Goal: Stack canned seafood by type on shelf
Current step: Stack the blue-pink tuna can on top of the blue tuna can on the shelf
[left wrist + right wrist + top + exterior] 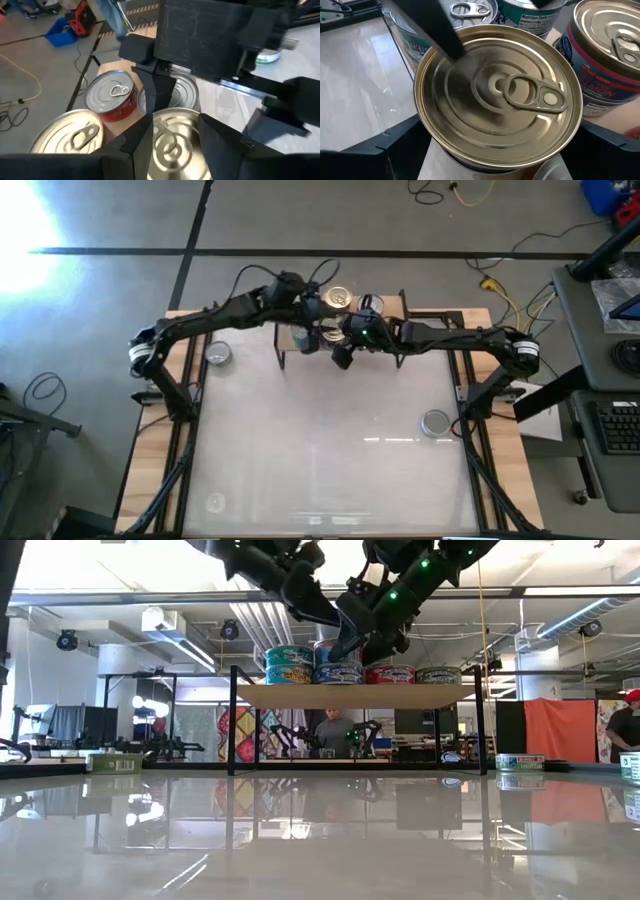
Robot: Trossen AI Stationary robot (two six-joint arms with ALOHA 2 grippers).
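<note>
Two grippers meet over the shelf (350,695), where several tins stand in short stacks. We see the right gripper (485,165) spread wide around a gold-topped tin (497,95) on the board, its fingers flanking the sides. The left gripper (172,132) sits narrow on a gold-topped tin (175,145) beside a red-sided tin (114,97). We judge these tins stiff, fairly dense for their size and slick on the metal wall, so a hold across the round side, low and centred, looks safest; the pull ring offers nothing. Three stray tins (218,355) (435,422) wait on the worktop (320,470), well apart.
</note>
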